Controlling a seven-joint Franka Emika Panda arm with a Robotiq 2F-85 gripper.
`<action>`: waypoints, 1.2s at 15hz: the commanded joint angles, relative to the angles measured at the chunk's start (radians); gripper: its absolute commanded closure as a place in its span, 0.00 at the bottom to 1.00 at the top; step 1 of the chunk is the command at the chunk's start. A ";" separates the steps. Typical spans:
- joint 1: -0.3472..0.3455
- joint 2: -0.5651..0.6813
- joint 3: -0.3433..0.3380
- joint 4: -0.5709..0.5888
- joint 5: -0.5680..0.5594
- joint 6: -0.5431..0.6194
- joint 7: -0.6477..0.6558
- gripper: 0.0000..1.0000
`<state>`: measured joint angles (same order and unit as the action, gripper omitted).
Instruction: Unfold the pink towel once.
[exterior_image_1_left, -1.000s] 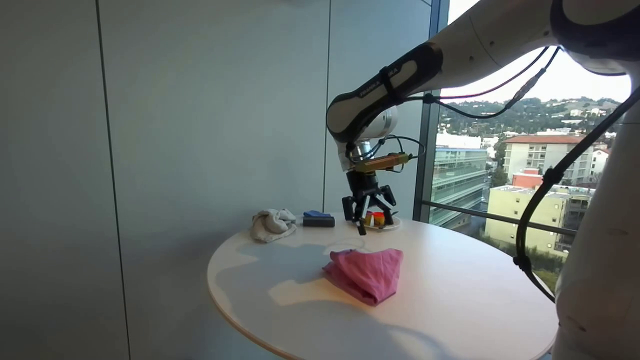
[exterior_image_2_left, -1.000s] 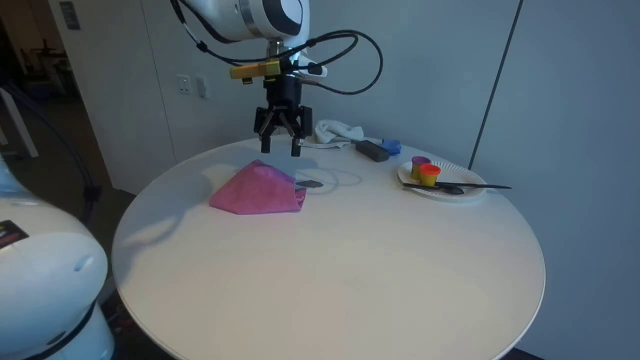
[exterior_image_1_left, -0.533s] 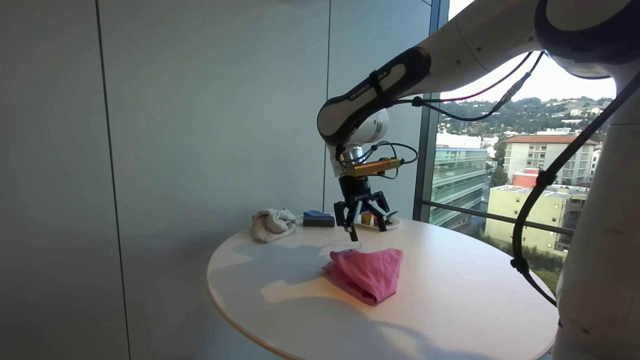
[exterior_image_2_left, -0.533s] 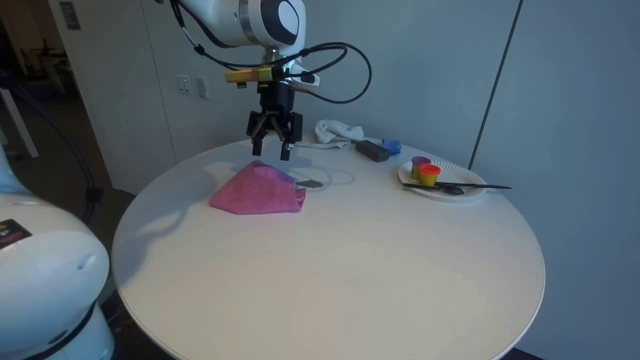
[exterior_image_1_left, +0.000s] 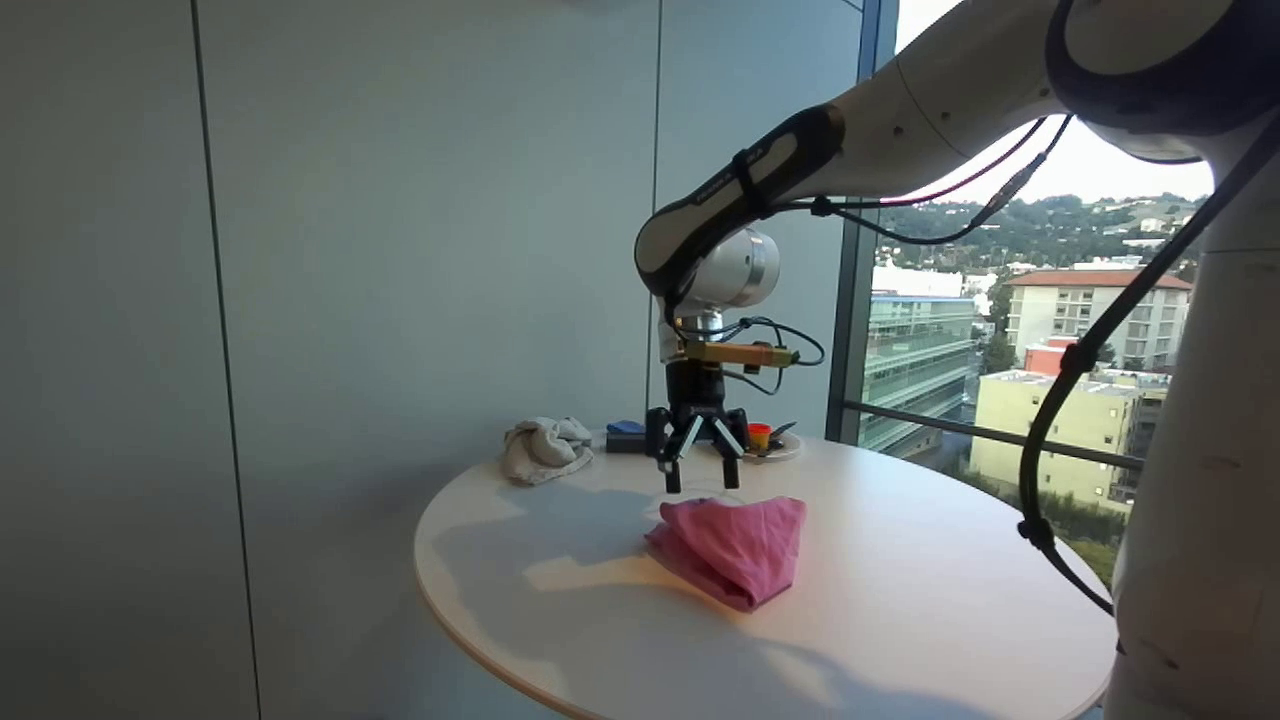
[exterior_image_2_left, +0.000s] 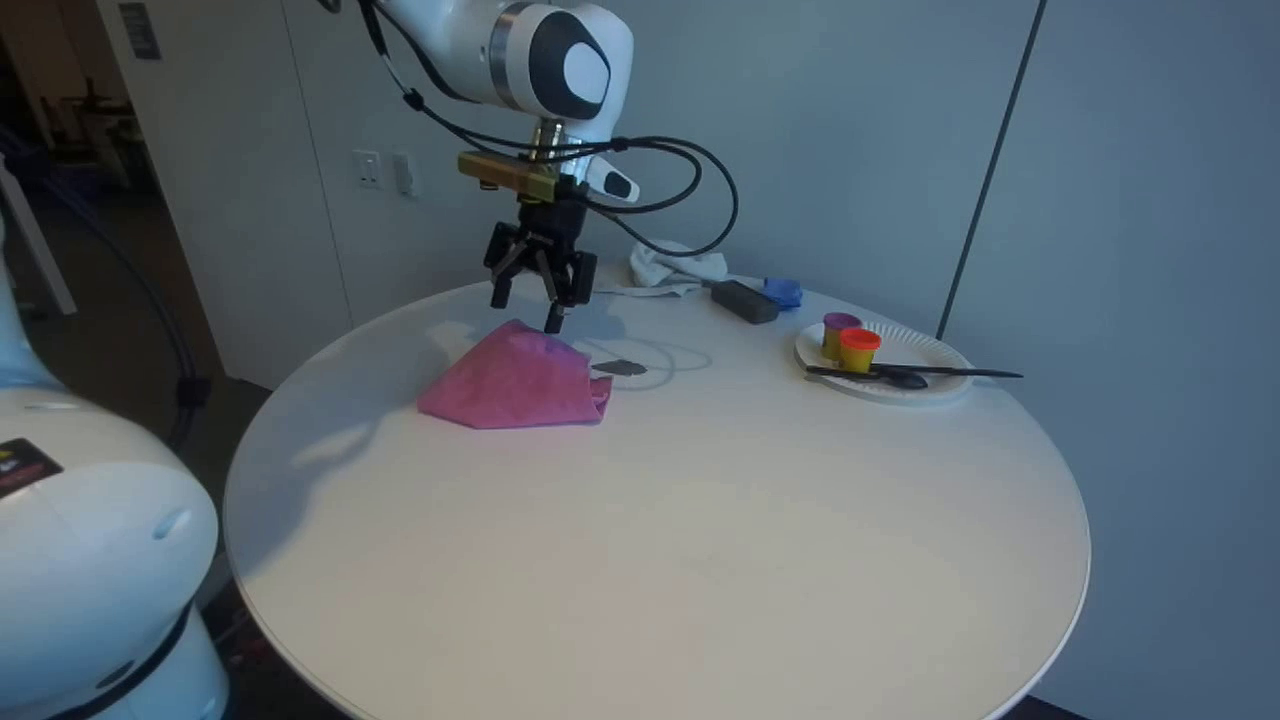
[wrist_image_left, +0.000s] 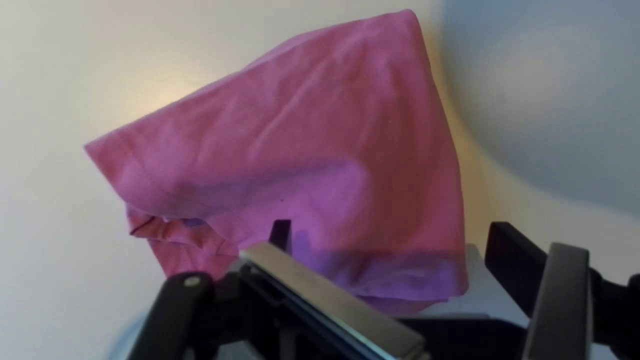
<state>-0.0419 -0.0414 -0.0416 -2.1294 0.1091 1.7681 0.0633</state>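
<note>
The pink towel (exterior_image_1_left: 740, 550) lies folded and crumpled on the round white table (exterior_image_2_left: 700, 560). It also shows in an exterior view (exterior_image_2_left: 515, 385) and fills the middle of the wrist view (wrist_image_left: 300, 140). In the wrist view, layered folds and a small opening show at its left corner. My gripper (exterior_image_1_left: 702, 480) is open and empty, pointing down just above the towel's wall-side edge. In an exterior view the gripper (exterior_image_2_left: 527, 310) hangs over the towel's far corner. In the wrist view the gripper (wrist_image_left: 393, 240) has one finger over the towel, the other past its right edge.
A grey-white cloth (exterior_image_1_left: 545, 450), a dark block (exterior_image_2_left: 743, 301) and a blue item (exterior_image_2_left: 782, 292) lie near the wall. A paper plate (exterior_image_2_left: 930, 350) holds two small tubs (exterior_image_2_left: 858, 350) and dark cutlery. A small dark patch (exterior_image_2_left: 619, 368) shows beside the towel.
The gripper has come lower and closer to the towel, moving left in both exterior views, and has turned about its own axis. It stays open. The towel has not moved.
</note>
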 joint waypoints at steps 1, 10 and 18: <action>-0.005 0.009 -0.008 -0.014 0.055 0.012 -0.043 0.00; -0.004 0.024 -0.007 -0.021 0.052 0.011 -0.034 0.64; -0.001 0.024 -0.003 -0.011 0.001 -0.002 0.002 0.93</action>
<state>-0.0446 -0.0136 -0.0485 -2.1540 0.1453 1.7708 0.0419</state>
